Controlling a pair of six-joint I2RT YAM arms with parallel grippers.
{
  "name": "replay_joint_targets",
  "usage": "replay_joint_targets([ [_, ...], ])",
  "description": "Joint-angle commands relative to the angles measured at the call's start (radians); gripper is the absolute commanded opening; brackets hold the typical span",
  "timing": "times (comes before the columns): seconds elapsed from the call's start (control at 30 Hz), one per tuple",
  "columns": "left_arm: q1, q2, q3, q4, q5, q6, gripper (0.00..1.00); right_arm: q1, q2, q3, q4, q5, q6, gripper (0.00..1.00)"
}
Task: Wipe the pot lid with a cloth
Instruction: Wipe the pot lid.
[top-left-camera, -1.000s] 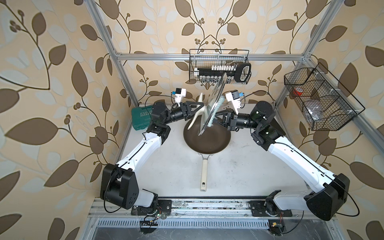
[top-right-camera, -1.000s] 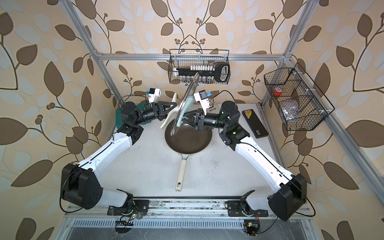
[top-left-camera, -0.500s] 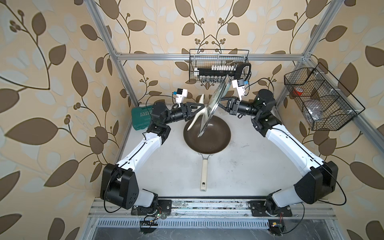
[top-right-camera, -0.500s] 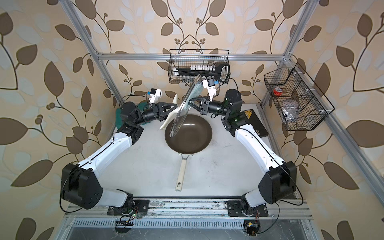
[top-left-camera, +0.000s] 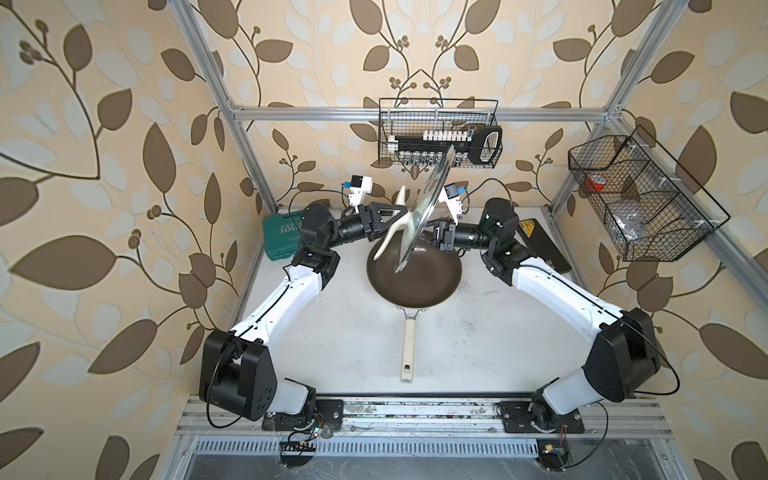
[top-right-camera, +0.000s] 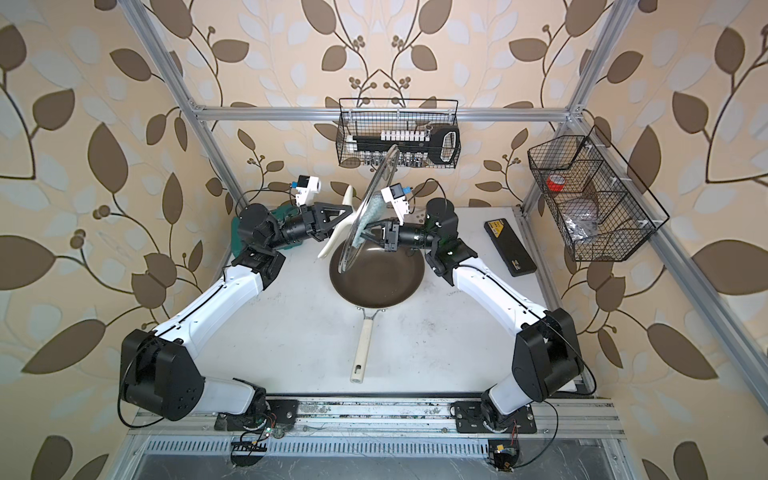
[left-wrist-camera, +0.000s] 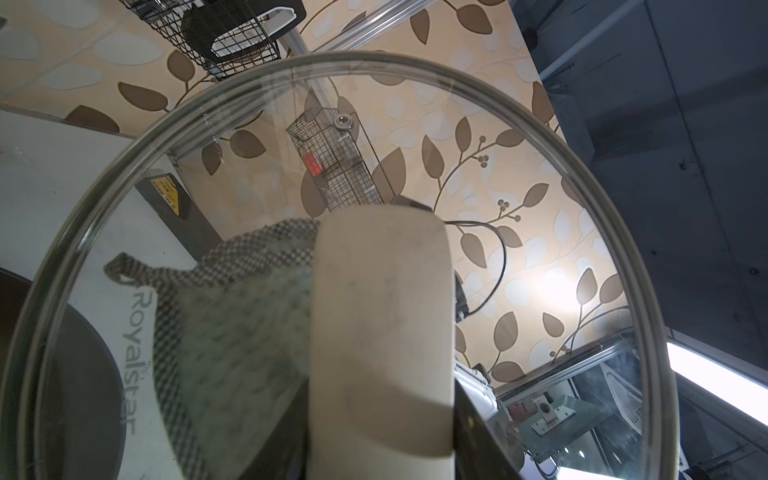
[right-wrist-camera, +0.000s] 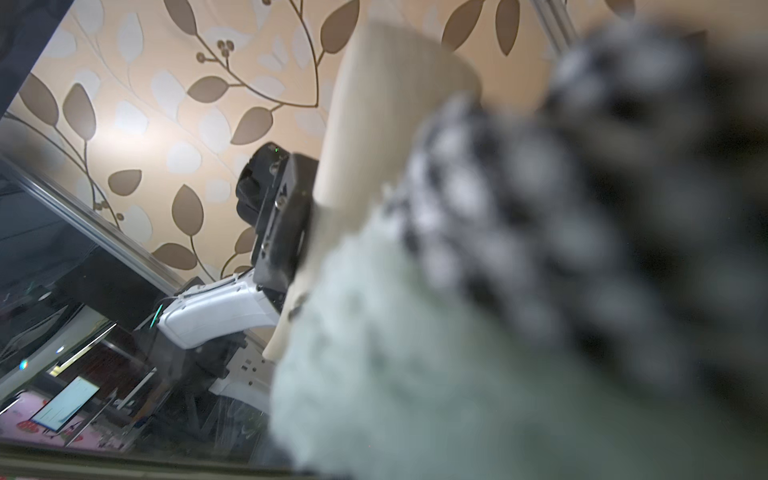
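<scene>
Above the dark brown pan (top-left-camera: 415, 284), the clear glass lid (top-left-camera: 430, 195) is pinched by the left tool (top-left-camera: 396, 215); the green-grey waffle cloth (top-right-camera: 375, 208), pinched by the right tool (top-right-camera: 370, 233), should be pressed flat.

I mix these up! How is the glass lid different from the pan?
The pot lid is clear glass; the frying pan is dark brown. The lid stands nearly on edge in the air, held by the left hand; the pan lies flat on the table. Both are round with cream handles.

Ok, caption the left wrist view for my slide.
Round clear glass pot lid, cream bar handle in front, pale green-grey waffle cloth behind it.
</scene>
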Motion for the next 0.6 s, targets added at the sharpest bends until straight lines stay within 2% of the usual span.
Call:
replay_joint_targets([
  [0.0,-0.017,-0.086,0.100,0.269,-0.046,0.005,0.00,0.070,-0.060,-0.033,0.011,-0.026,-0.029,0.00],
  [0.2,-0.017,-0.083,0.081,0.274,-0.043,0.003,0.00,0.098,-0.161,-0.035,-0.022,-0.013,-0.031,0.00],
  [0.33,-0.017,-0.083,0.072,0.279,-0.042,0.002,0.00,0.095,-0.215,0.012,-0.109,0.003,-0.077,0.00],
  [0.57,-0.017,-0.089,0.059,0.296,-0.041,-0.013,0.00,0.034,-0.197,0.113,-0.176,0.035,-0.119,0.00],
])
